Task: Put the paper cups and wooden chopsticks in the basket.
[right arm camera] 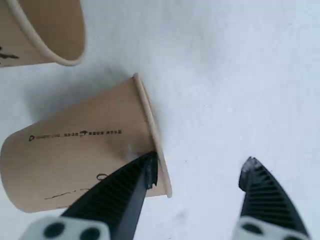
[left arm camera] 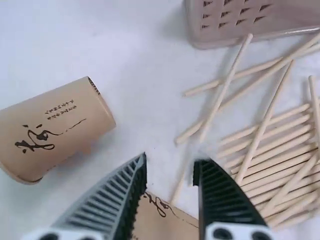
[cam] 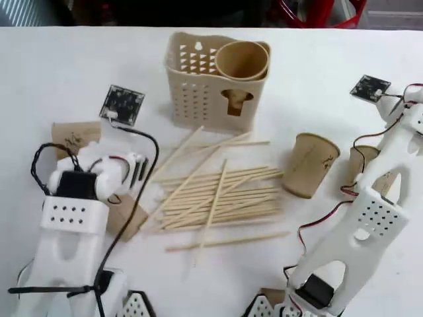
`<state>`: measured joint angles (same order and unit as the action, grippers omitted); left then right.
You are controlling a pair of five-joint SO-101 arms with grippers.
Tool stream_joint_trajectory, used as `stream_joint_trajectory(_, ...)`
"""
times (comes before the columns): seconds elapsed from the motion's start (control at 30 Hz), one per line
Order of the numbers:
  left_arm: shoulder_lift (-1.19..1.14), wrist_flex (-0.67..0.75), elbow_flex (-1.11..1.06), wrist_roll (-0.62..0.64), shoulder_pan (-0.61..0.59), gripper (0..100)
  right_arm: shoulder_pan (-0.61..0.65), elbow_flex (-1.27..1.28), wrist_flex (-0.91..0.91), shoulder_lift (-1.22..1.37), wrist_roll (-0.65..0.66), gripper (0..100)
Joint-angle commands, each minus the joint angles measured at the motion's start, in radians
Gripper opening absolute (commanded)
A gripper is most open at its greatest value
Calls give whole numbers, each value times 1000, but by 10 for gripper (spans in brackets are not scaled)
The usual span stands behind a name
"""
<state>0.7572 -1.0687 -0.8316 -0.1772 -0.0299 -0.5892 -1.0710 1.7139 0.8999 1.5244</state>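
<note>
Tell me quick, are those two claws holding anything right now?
Left gripper: open, holding nothing.
Right gripper: open, holding nothing, close beside a tipped paper cup.

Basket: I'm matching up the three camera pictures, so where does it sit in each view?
High view: the basket stands upright at the far middle, one paper cup inside.
Left wrist view: its lower wall lies past the open left gripper, beyond loose chopsticks.
Right wrist view: faces a lying cup by the right gripper instead.
Shared landmark: the chopsticks before the basket, high and left wrist views.
</note>
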Motion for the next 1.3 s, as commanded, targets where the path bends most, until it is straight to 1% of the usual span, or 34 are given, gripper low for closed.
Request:
stream_joint_trajectory(0.0,25,48,-12,-8,-1,165,-12,-21,10,24,14,272)
stream_joint_trajectory(0.13,25,54,-14,-8,-1,165,-41,-12,12,-45,12,272)
stream_joint_trajectory(0.2,25,54,-14,-8,-1,165,-51,34,12,-102,17,272)
stream_joint_trajectory(0.4,25,55,-14,-8,-1,165,-27,338,8,-314,25,252)
stream_joint_trajectory(0.53,25,55,-20,-8,1,165,-2,542,5,-427,106,231)
stream_joint_trajectory(0.6,27,57,-28,-8,1,165,-1,592,-4,-446,117,230)
stream_joint_trajectory(0.73,27,57,-28,-8,1,165,2,608,-2,-446,118,228)
stream_joint_trajectory(0.77,27,57,-28,-8,1,165,1,608,-2,-446,118,214)
stream_joint_trajectory(0.83,27,57,-28,-8,1,165,1,606,-4,-446,120,149)
stream_joint_trajectory(0.93,27,57,-28,-6,1,165,2,598,-5,-447,123,19)
stream_joint_trajectory(1.1,27,80,-35,-6,1,165,-21,535,-1,-481,101,15)
stream_joint_trajectory(1.27,27,84,-43,-6,1,165,-48,417,5,-585,-29,18)
